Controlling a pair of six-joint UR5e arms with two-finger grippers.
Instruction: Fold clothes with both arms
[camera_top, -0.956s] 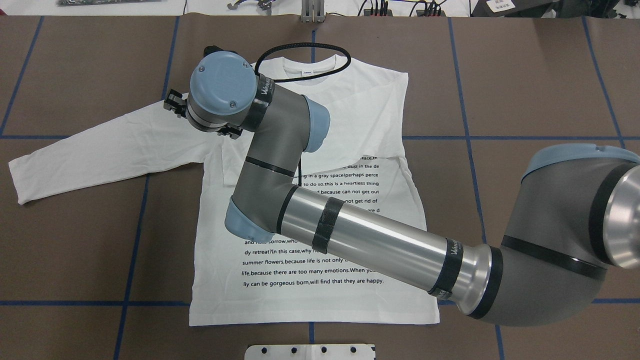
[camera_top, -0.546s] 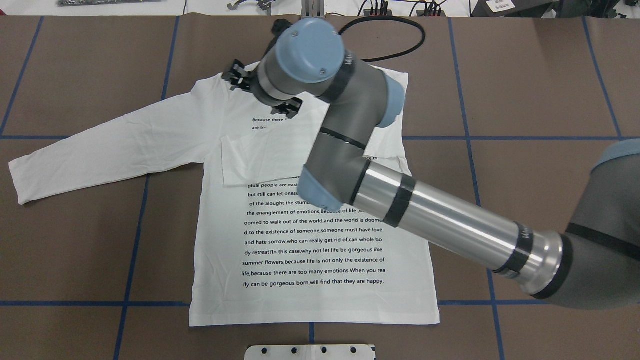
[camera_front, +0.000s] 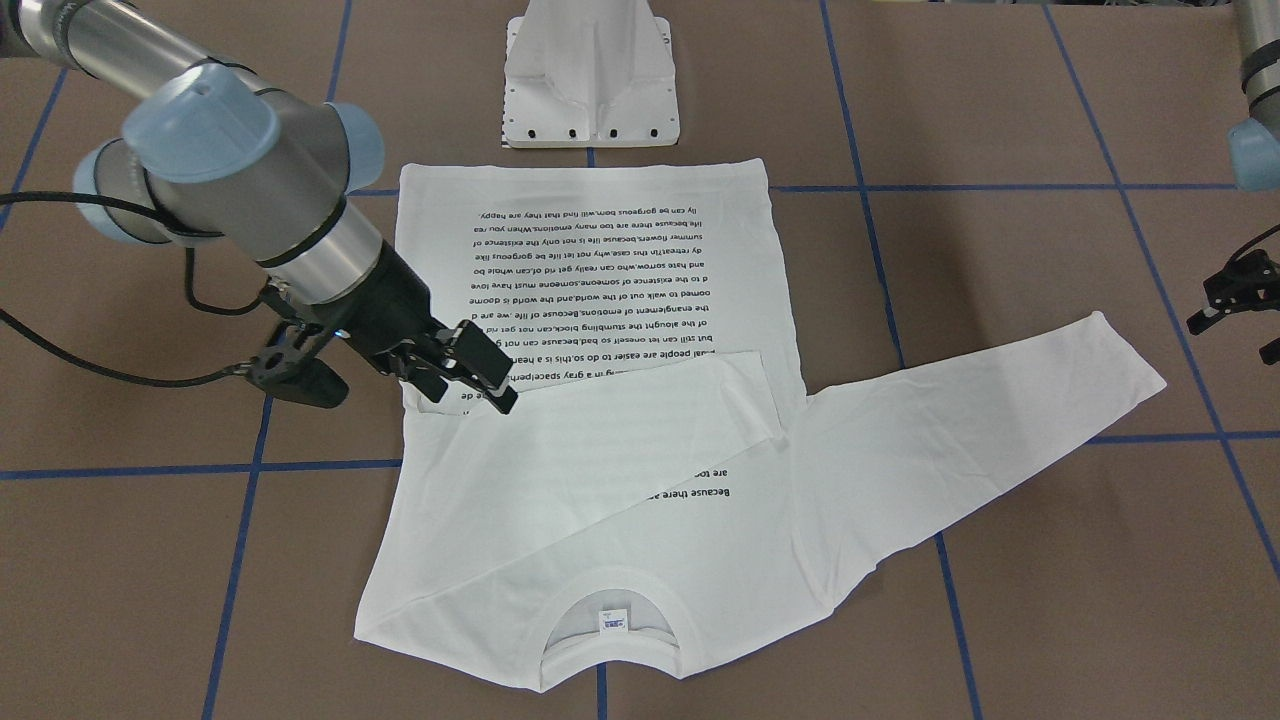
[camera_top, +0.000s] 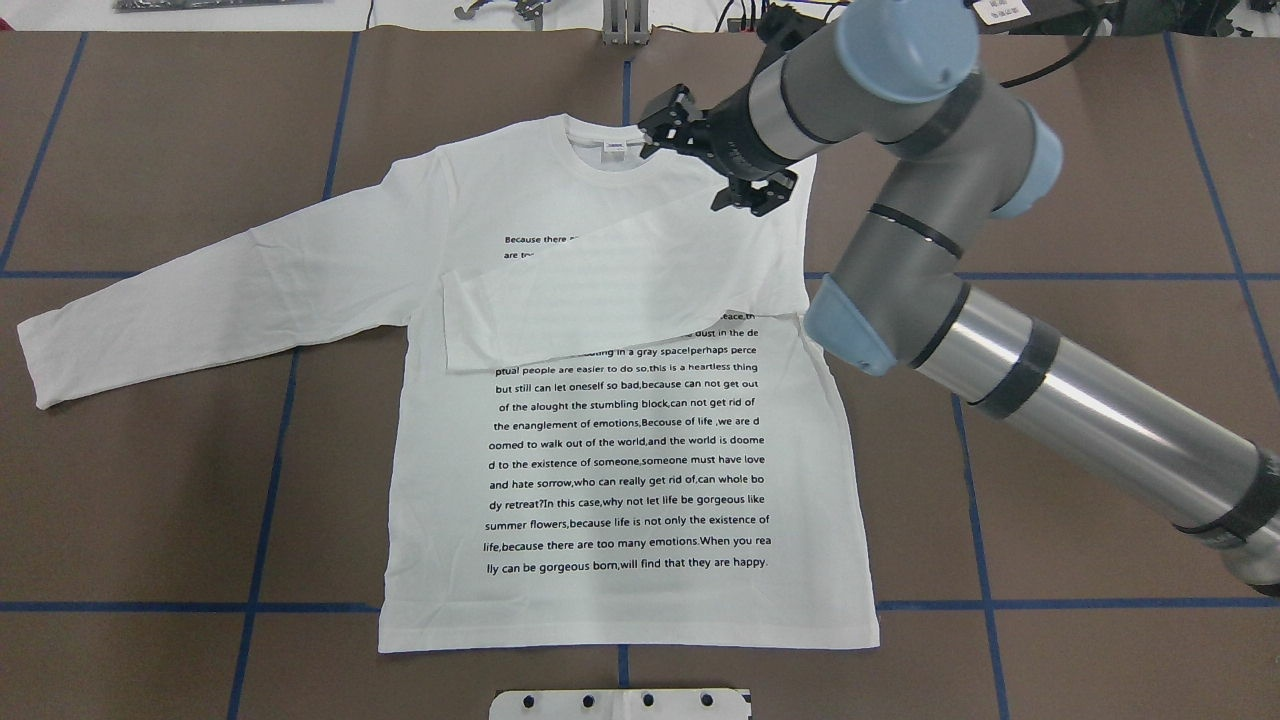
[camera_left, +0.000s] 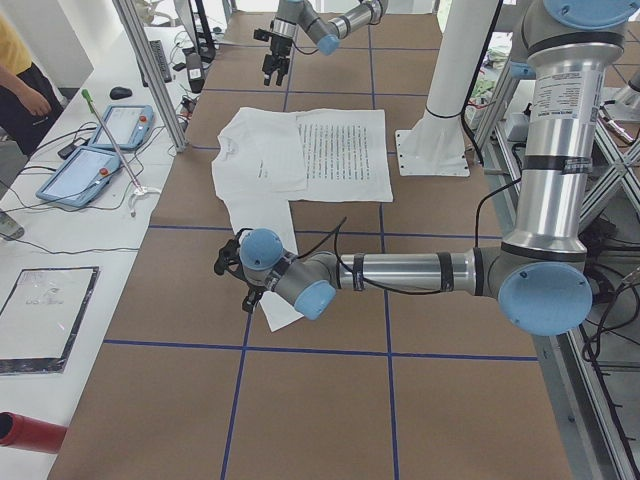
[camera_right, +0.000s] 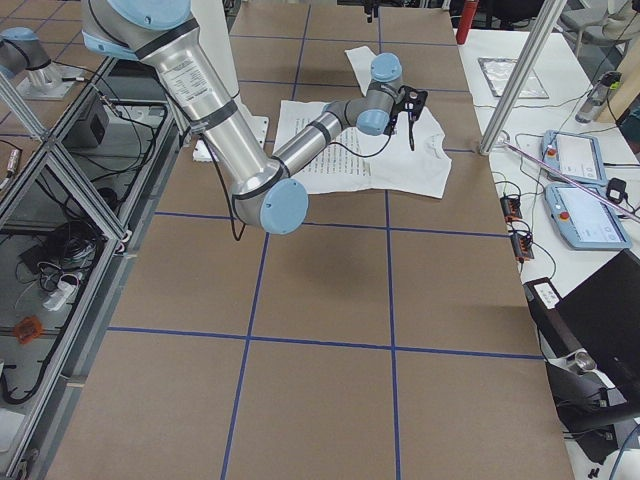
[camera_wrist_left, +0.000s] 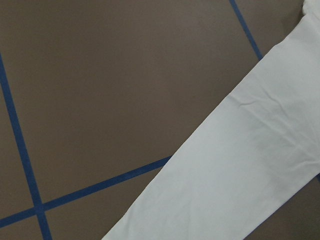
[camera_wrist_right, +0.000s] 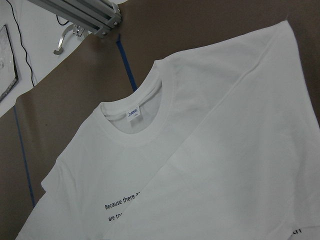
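Hovering over our shirt's folded-sleeve shoulder, right gripper, jaws spread, empty; left gripper near the other sleeve, jaws untellable for us.

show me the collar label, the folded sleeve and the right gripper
collar label (camera_top: 613, 146), overhead view, label's middle
folded sleeve (camera_top: 620, 290), overhead view, mid-sleeve over the chest
right gripper (camera_top: 685, 178), overhead view, midway between fingertips

Looks like a robotics lab: teach pendants on a side bench (loose cables too), aluminium framing, blue tape grid.
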